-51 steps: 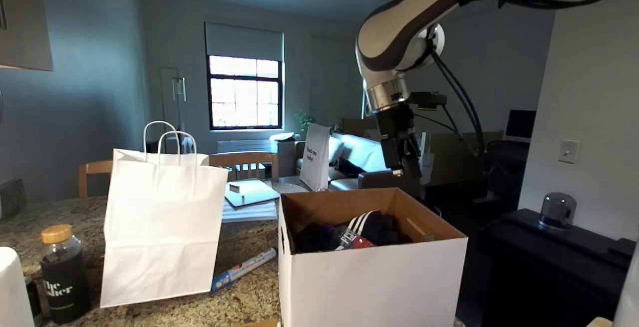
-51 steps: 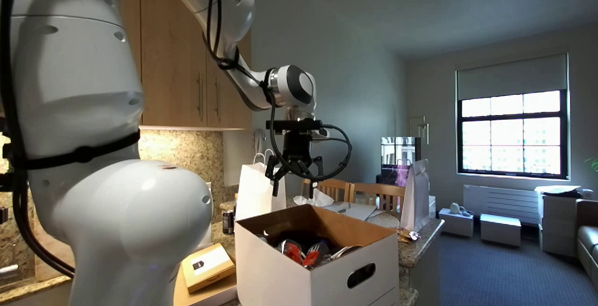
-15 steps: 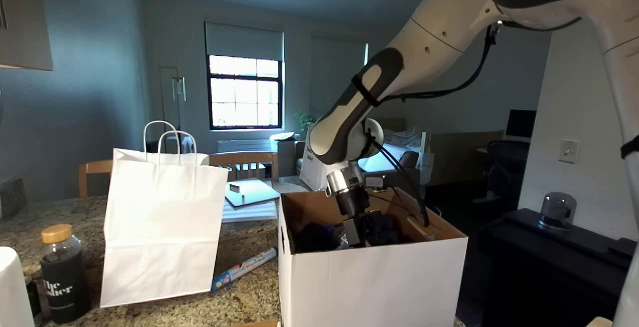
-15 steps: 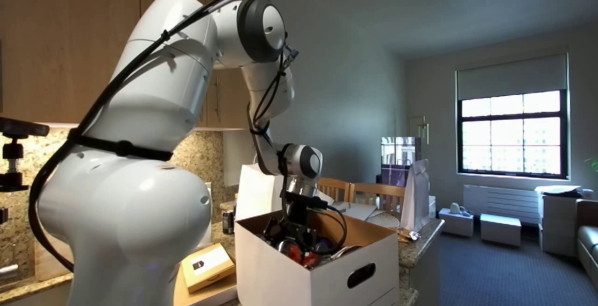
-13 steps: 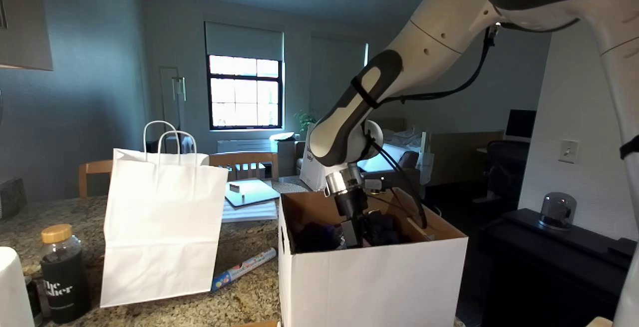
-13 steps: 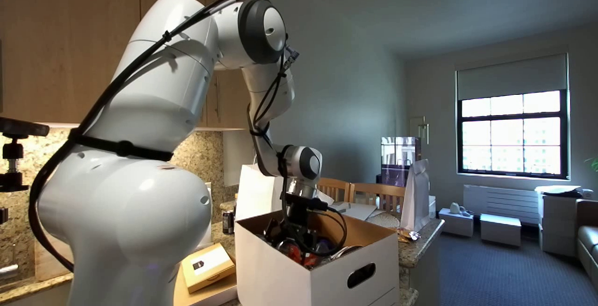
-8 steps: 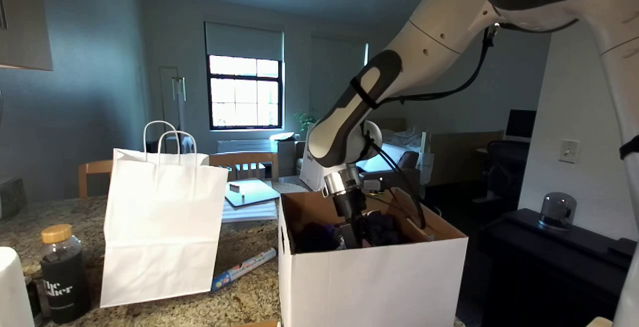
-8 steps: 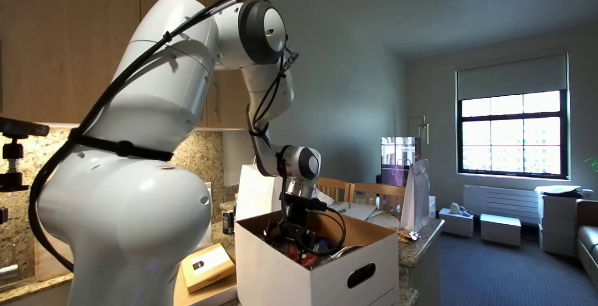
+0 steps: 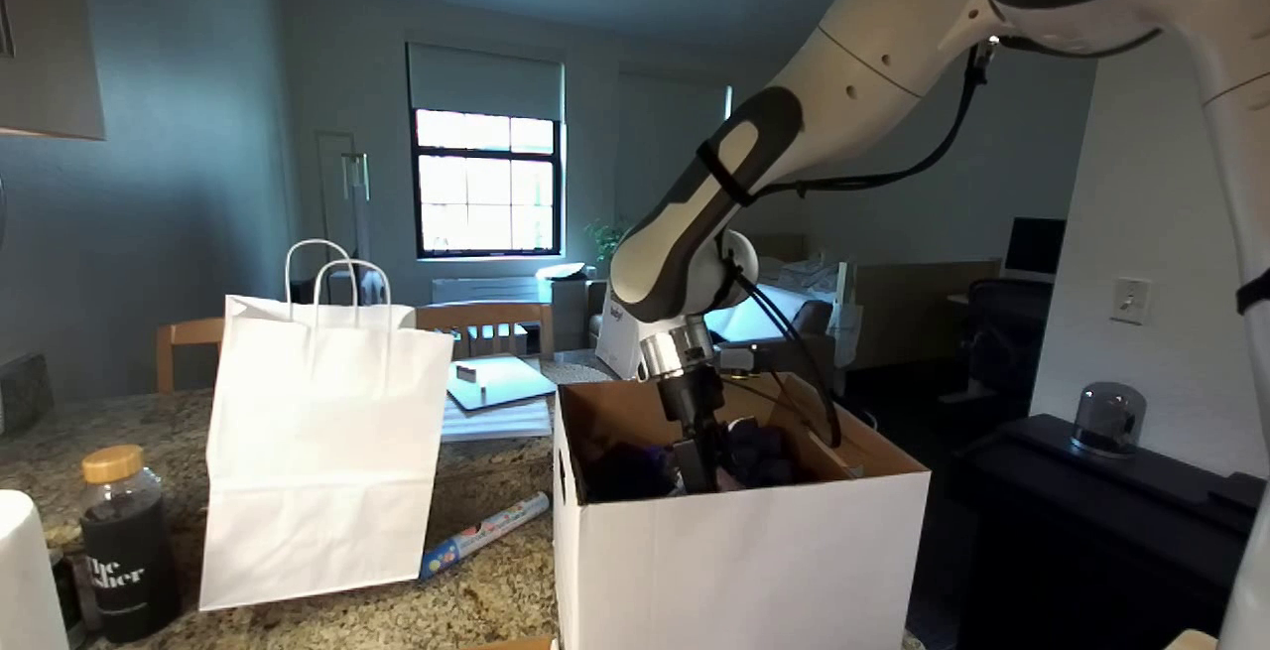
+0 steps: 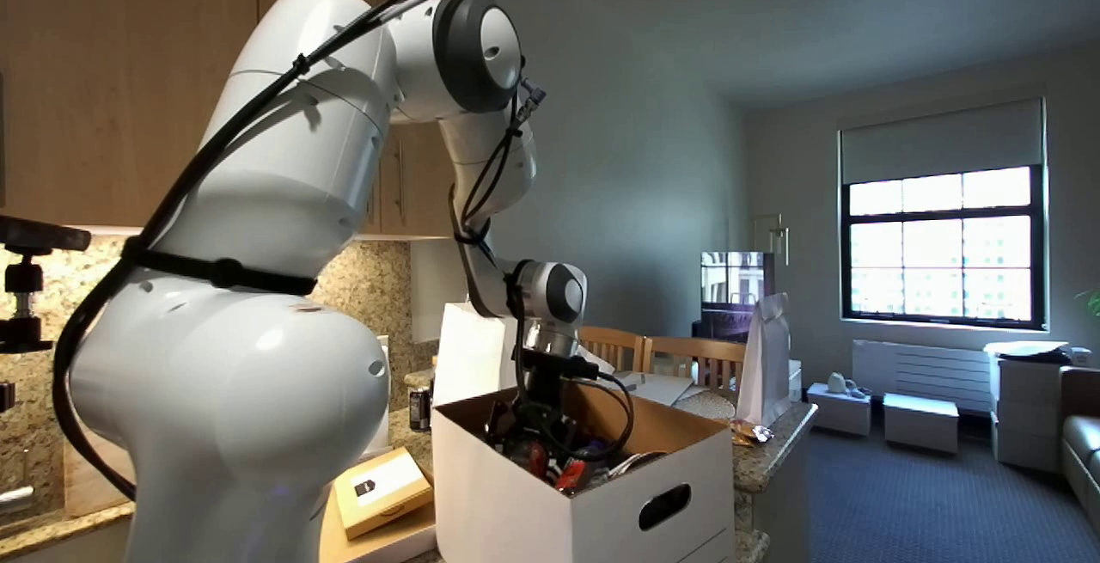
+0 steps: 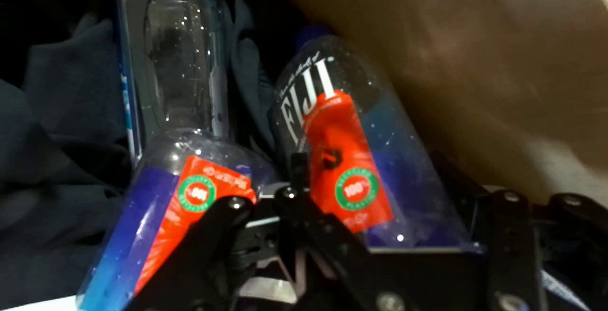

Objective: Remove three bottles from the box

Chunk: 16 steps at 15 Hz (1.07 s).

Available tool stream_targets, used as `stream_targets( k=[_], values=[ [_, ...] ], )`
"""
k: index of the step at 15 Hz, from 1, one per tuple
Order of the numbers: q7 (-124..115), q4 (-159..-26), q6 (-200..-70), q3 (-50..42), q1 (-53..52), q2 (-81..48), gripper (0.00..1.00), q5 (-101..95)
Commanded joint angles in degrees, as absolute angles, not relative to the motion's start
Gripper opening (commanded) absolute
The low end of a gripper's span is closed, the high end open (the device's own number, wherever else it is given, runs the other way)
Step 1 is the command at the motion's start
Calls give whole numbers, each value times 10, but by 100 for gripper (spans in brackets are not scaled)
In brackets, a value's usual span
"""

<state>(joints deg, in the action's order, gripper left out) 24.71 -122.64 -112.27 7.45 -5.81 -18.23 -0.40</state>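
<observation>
Red-labelled FIJI bottle [image 11: 357,145] in box [image 9: 739,571]

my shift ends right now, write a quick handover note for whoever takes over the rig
Pincer: down in the box, its jaws on either side of the FIJI-marked bottle; whether it grips firmly, I can't tell.
Things: the second red-labelled bottle and a clear bottle also lie in the box.
Done: one bottle is between the jaws; none of these three is out.
Left: probably secure the grip, lift the FIJI-marked bottle clear, then take out the other two.
</observation>
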Motion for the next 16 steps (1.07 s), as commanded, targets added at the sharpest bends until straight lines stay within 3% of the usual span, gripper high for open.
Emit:
stream_targets(
  k=[1,10,16],
  values=[
    [243,-1268,-1137,84,-49,-103,37,7],
    [168,-1254,-1111,70,-62,52,37,95],
    [-45,-1210,-1139,129,-118,73,37,81]
  ],
)
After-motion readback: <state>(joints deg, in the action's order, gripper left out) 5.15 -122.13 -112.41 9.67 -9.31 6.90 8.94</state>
